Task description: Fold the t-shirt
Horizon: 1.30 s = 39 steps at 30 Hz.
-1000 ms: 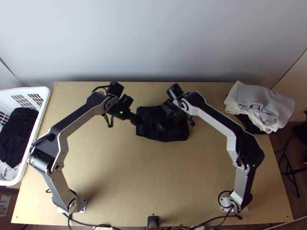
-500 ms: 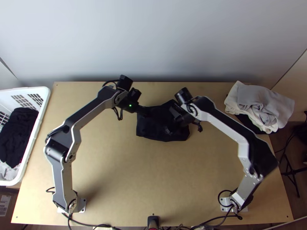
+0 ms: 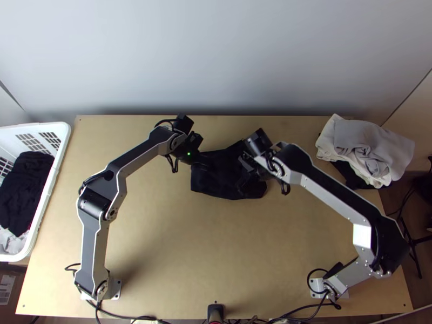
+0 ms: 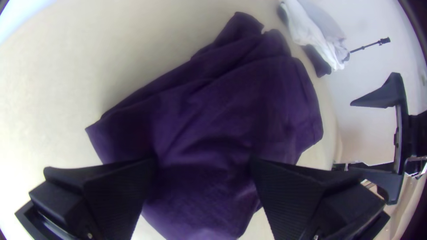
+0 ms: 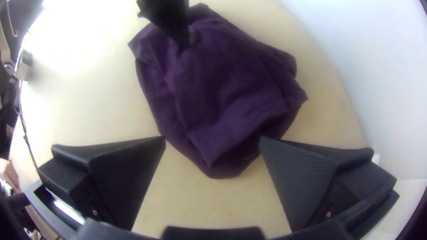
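left gripper (image 3: 203, 163): spread wide, over the shirt's far left part. right gripper (image 3: 241, 173): spread wide too, over the shirt's right part, with its tips well apart. hard to tell whether touching the cloth with either.

behind everything, at the far side, a pale wall (image 3: 216, 59). before it, a light wooden table (image 3: 178, 243). up from the near left corner, bent toward the far middle, the left arm (image 3: 93, 248); up from the near right, leaning back in to the middle, the right arm (image 3: 330, 195). along the left edge, a white basket (image 3: 66, 135) with dark clothes (image 3: 24, 183) heaped inside and white cloth (image 3: 11, 241) at its near end. on the far right corner, grey cloth (image 3: 372, 141) bunched over cream cloth (image 3: 327, 141), and under these some black cloth (image 3: 350, 174). in the far middle, between both arms, the shirt (image 3: 218, 181): dark, gathered into a small layered packet, creased across the top, uneven at the edges. by the near edge, at the middle, a small black device (image 3: 215, 311).
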Tool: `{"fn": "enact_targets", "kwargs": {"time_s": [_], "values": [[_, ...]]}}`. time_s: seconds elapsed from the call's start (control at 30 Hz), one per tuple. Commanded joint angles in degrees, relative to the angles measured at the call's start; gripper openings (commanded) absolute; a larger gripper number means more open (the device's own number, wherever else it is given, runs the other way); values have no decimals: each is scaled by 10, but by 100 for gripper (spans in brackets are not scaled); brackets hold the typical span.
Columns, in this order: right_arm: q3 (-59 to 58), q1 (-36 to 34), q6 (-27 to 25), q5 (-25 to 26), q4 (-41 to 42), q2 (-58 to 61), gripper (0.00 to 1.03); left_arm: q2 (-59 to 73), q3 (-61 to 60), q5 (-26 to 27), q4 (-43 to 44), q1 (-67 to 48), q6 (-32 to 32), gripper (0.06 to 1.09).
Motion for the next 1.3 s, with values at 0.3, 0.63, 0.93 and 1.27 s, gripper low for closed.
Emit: {"fn": "enact_targets", "kwargs": {"time_s": [0.3, 0.63, 0.93, 1.27], "values": [[-70, 89, -79, 12, 172, 26, 98, -311, -71, 9, -94, 97, 6, 104], [-87, 100, -120, -9, 267, 87, 98, -529, -285, 22, -90, 210, 31, 104], [-79, 78, -163, -2, 310, 151, 98, -606, -380, 40, -82, 247, 30, 104], [-56, 62, -170, 64, 363, 215, 66, -623, -388, 51, -88, 266, 38, 104]]}}
